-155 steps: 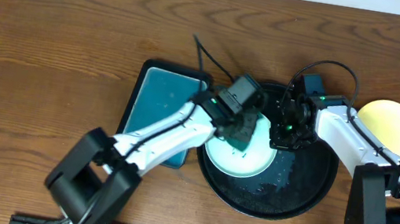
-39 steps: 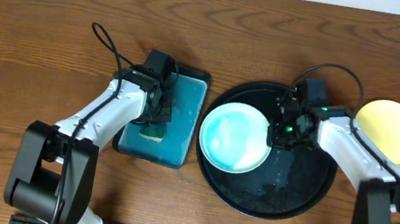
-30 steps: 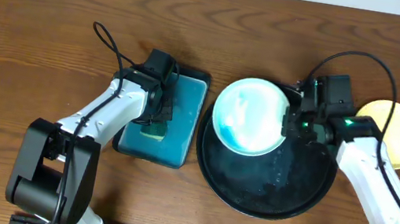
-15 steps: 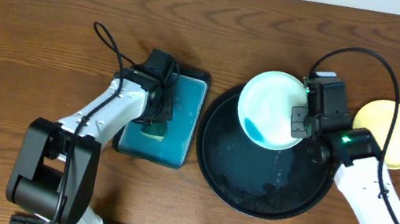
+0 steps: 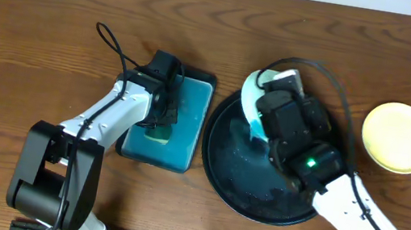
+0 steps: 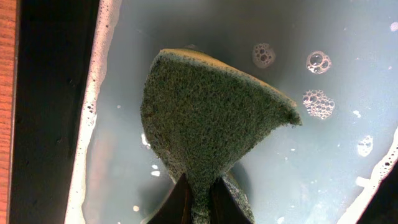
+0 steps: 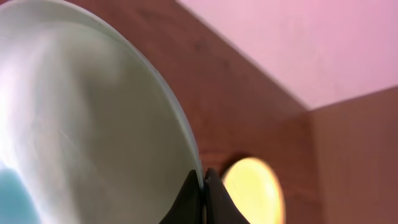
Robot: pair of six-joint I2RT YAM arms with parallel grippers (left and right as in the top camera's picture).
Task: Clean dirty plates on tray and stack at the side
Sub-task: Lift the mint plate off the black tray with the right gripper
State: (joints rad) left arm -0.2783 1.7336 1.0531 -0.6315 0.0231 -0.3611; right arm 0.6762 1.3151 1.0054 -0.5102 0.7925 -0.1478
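The right gripper (image 7: 200, 184) is pinched shut on the rim of a small round pale mint-white plastic plate (image 5: 250, 97), which it holds tipped steeply on edge above the 12 o'clock part of the large round black tray with a raised rim (image 5: 213, 178). A little bluish water sits low in the plate, so the tilt is probably meant to let wash water run off into the tray before the plate goes to the stack. The small round yellow plastic plate (image 5: 399, 137) lies flat on the wooden table (image 5: 39, 25) at 3 o'clock from the black tray and apart from it, most likely marking the stacking spot; no scribbles can be made out on it. Only these 2 plates are in view. At 9 o'clock from the black tray, just beside it, sits the rectangular teal dark-rimmed tray (image 6: 50, 93) of soapy water, and there the left gripper (image 6: 199, 200) is clamped on a corner of a dark green sponge (image 6: 205, 130), resting it in the suds, seemingly to keep it wet and out of the right arm's way
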